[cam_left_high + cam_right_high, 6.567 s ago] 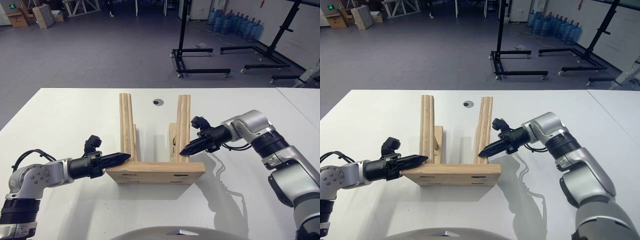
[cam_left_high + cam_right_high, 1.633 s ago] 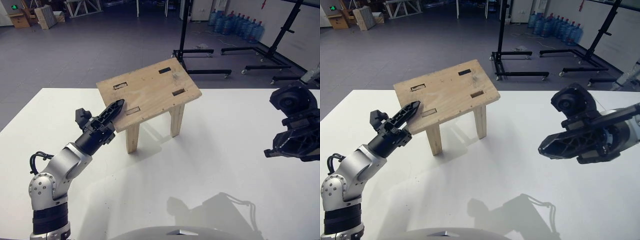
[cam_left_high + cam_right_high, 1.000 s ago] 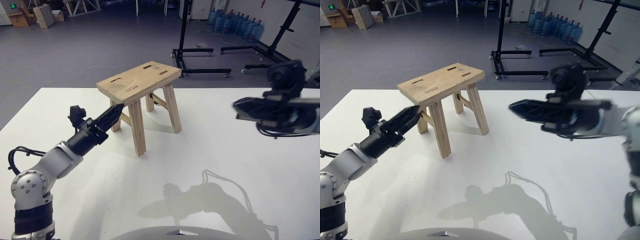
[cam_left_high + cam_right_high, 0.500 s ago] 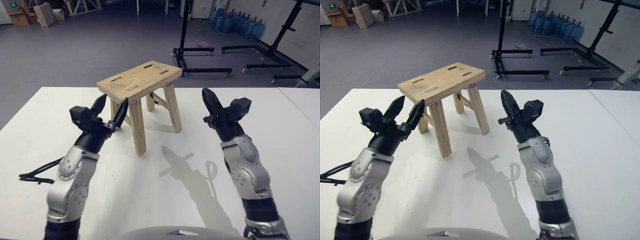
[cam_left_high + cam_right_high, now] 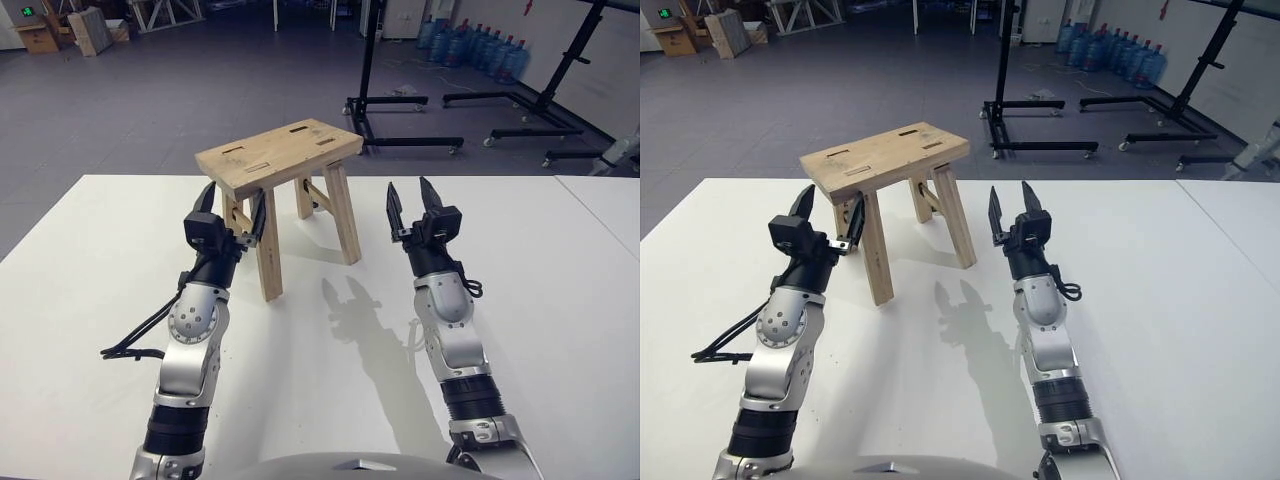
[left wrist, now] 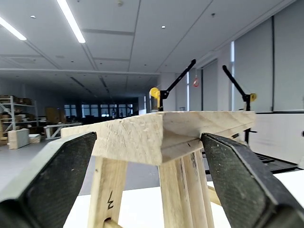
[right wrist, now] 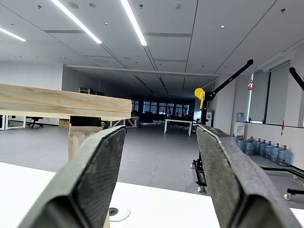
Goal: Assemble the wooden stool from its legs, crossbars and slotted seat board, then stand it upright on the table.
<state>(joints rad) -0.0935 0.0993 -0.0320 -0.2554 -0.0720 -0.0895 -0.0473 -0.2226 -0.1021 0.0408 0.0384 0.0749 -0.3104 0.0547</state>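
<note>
Fingers (image 5: 427, 192) apart, stool (image 5: 280, 155) upright, white table (image 5: 560, 300), grey hall floor (image 5: 150, 90)

The stool (image 5: 280, 155) stands on the table (image 5: 560, 300); left hand (image 5: 234, 192) just before it; right hand (image 5: 407, 185) to its right.

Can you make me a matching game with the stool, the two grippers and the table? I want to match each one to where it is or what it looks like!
Things:
1. stool
2. left gripper
3. right gripper
4. table

Places or states:
A. white, under everything
B. open, to the stool's right, not touching it
C. upright on its legs
D. open, close by the stool's front leg

Pairs: 1-C, 2-D, 3-B, 4-A
</note>
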